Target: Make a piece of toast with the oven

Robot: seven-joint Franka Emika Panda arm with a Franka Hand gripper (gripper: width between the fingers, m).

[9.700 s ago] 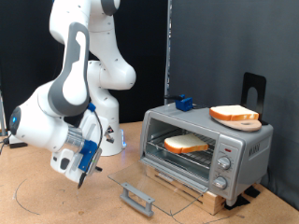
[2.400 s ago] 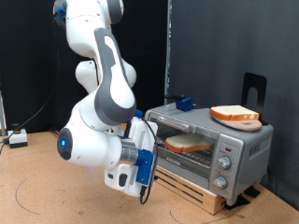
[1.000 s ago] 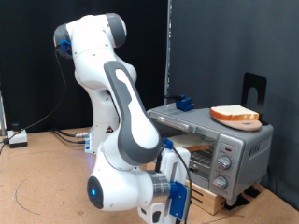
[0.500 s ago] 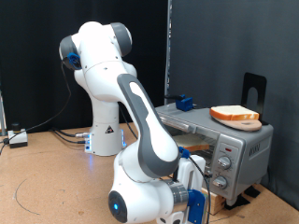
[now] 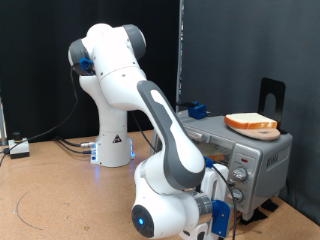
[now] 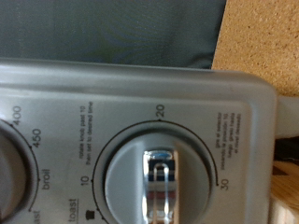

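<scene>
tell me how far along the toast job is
The door is shut, by the look of it: the oven front shows no open door hanging down, though the arm hides most of it. A slice lies on a board on top. In hand: the gripper sits low at the knob panel, and the wrist view is filled by a timer knob. Left: whether it is turned is unclear.

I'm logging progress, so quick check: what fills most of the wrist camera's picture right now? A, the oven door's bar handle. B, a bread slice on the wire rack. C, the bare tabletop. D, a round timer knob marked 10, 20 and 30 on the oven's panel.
D: the wrist view shows a round knob with 10, 20 and 30 around it, on the grey oven panel.
</scene>
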